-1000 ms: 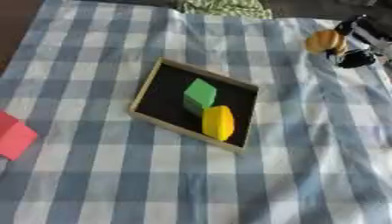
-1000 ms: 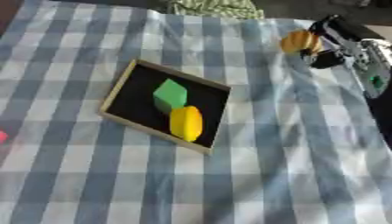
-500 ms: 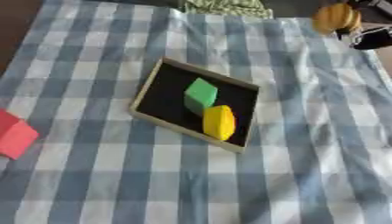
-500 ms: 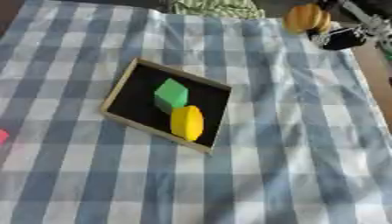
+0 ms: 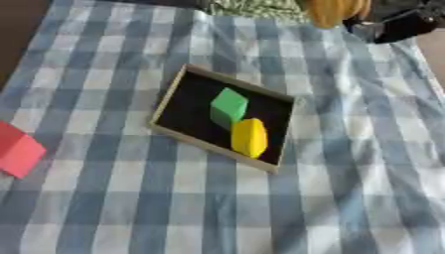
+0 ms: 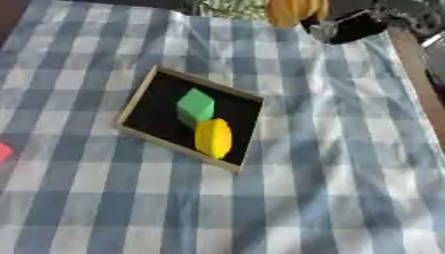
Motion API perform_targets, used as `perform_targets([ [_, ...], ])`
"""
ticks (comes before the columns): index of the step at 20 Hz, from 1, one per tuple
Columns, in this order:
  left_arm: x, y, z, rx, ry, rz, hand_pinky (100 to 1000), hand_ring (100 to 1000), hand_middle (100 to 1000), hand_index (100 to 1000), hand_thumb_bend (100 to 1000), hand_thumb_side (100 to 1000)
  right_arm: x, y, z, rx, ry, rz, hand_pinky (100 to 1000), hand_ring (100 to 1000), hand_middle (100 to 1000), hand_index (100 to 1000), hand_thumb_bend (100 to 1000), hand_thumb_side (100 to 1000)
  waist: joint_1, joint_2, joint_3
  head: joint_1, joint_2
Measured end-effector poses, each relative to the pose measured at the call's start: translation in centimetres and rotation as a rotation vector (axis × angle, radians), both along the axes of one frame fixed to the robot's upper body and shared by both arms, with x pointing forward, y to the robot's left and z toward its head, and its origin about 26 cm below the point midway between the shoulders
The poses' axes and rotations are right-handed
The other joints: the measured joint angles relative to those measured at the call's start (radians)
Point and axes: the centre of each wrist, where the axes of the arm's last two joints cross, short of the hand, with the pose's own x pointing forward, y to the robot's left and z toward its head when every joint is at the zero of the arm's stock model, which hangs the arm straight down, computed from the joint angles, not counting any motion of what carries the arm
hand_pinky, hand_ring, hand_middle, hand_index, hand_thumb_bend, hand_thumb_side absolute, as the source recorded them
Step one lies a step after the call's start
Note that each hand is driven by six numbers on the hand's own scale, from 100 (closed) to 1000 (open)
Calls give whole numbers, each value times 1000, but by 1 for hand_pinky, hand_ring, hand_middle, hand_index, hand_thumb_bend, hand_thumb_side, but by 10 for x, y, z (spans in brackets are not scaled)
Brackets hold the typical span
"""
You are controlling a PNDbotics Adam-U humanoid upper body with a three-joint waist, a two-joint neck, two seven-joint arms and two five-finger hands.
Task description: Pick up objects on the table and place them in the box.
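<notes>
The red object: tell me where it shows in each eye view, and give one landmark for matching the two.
Left eye view: the red object lies at the left edge, on the checked cloth, left of the box.
Right eye view: only a red sliver shows at the left edge.
Shared landmark: the green block beside the yellow object in the box.
</notes>
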Motion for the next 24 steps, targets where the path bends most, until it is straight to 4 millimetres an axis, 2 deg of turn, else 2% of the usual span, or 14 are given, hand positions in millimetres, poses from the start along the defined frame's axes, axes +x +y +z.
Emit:
perform_targets([
  [5,1,-2,1,1,-4,-14,1000,786,689,838,100,611,5,48,-3,-43,45,141,824,678,552,666,105,190,-2,-7,10,-5,0],
  [8,1,-2,2,2,-6,-22,1000,786,689,838,100,611,10,66,-11,-52,80,183,825,672,551,665,100,183,-2,-8,16,-8,0],
  [17,2,-4,3,6,-11,-38,1000,786,689,837,100,614,38,97,-44,-78,162,172,824,673,558,667,100,210,-3,-9,25,-17,0],
  [24,2,-5,3,5,-4,-44,1000,786,689,837,100,616,60,112,-76,-117,203,128,825,681,568,673,100,221,-3,-9,30,-18,0],
])
